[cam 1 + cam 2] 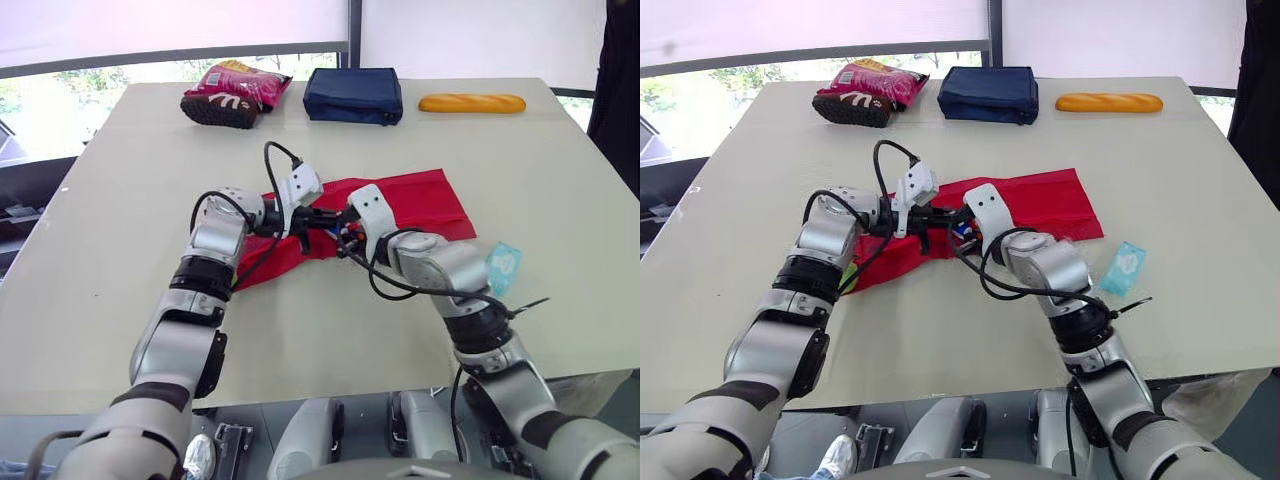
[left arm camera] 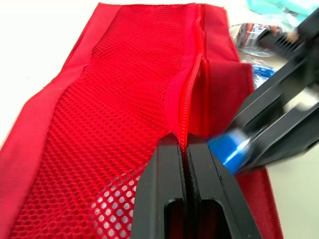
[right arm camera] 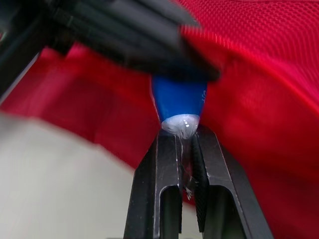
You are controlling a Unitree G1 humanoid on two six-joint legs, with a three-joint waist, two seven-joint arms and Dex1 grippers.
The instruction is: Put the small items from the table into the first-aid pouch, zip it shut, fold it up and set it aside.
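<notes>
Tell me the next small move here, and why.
Probably ease the right gripper forward to slide the blue packet into the red pouch. The left gripper pinches the zipper edge, lifting the pocket open, and the packet sits just beside that opening.

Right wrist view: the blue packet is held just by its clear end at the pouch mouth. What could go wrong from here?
1. The right gripper pinches the blue packet only by its clear tip, so it could slip out before it is inside the red pouch.
2. The left gripper holds just the zip edge. If that slips, the mouth may close.
3. The teal packet lies beside the right forearm and might get swept away.
</notes>
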